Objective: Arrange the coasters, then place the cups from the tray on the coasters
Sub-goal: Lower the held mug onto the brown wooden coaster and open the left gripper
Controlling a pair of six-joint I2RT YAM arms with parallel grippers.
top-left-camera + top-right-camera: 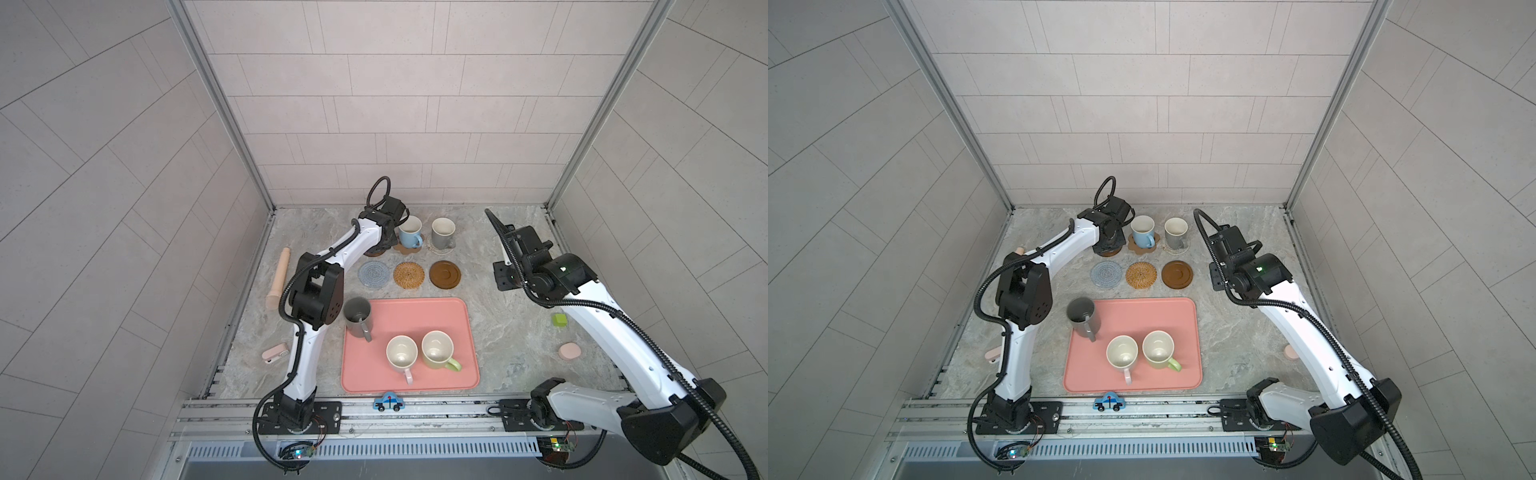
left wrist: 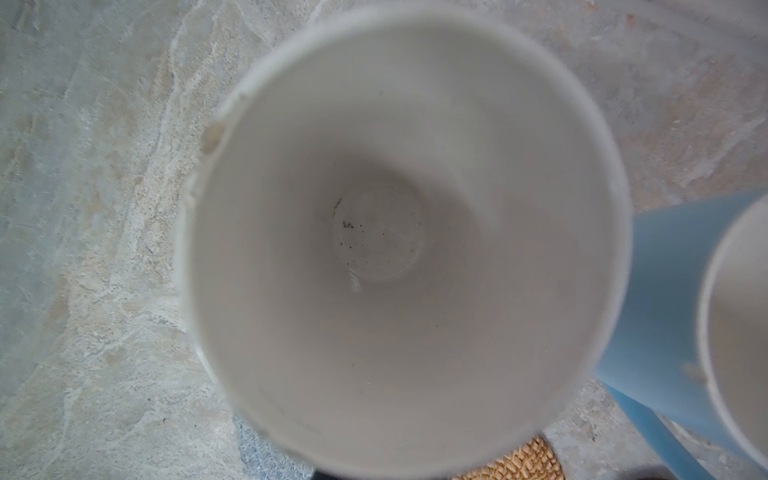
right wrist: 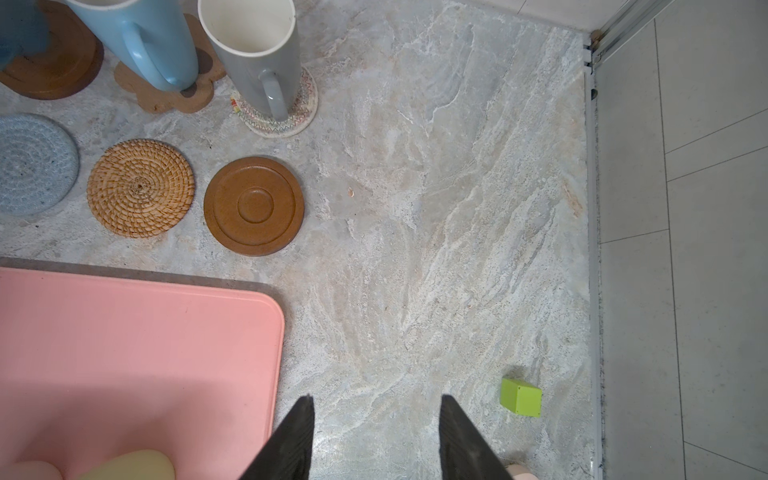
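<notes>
The tray (image 1: 415, 316) held the dark cup (image 1: 357, 318), pink cup (image 1: 401, 353) and green cup (image 1: 437, 351). The left claw (image 1: 384, 243) was closed tight over a second blue cup (image 2: 395, 249) at the back disc (image 3: 54, 70); its grip was hidden. The right claw (image 3: 377, 399) stood apart, empty, beside the tray. The blue cup (image 1: 410, 233) sat on the paw coaster (image 1: 405, 250) and the grey cup (image 1: 443, 234) on the cream coaster (image 1: 441, 250). The woven (image 1: 374, 273), rattan (image 1: 409, 275) and front disc (image 1: 445, 274) lay bare.

Salmon-pink tray (image 1: 415, 316); golden rattan coaster (image 1: 409, 275); grey-blue woven coaster (image 1: 374, 273); marbled grey table (image 1: 519, 332)

Soft even light, bowed edges, cup (image 2: 395, 249) blurred up close.
</notes>
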